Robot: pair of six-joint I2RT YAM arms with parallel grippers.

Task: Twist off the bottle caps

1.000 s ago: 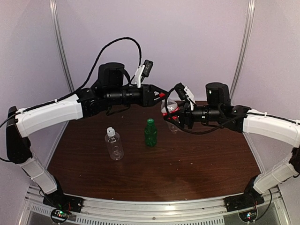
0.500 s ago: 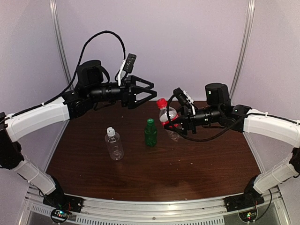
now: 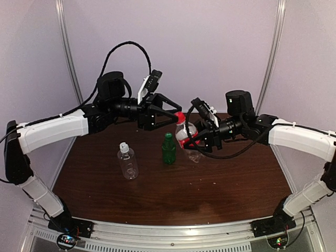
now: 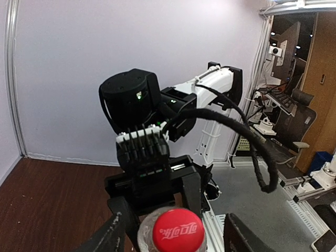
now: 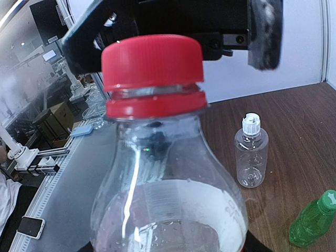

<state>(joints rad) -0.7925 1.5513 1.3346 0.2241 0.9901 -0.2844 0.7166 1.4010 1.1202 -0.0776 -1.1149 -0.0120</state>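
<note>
Three bottles are showing, each wearing one cap: three caps, all still on. The wide clear bottle (image 3: 127, 164) with the white cap (image 3: 123, 147) and the green bottle (image 3: 168, 151) with the green cap (image 3: 168, 135) are standing apart on the table (image 3: 220, 194). The right gripper (image 3: 193, 140) is clamping the red-labelled bottle (image 3: 185, 132) tilted above the table, and droplets (image 5: 157, 231) are clinging inside its wall. The left gripper (image 3: 177, 117) is holding its fingers (image 4: 111, 235) spread either side of the red cap (image 4: 177, 231), gaps showing — half a second ago it was hanging higher and farther left, away from the cap. The standing bottles are staying put.
</note>
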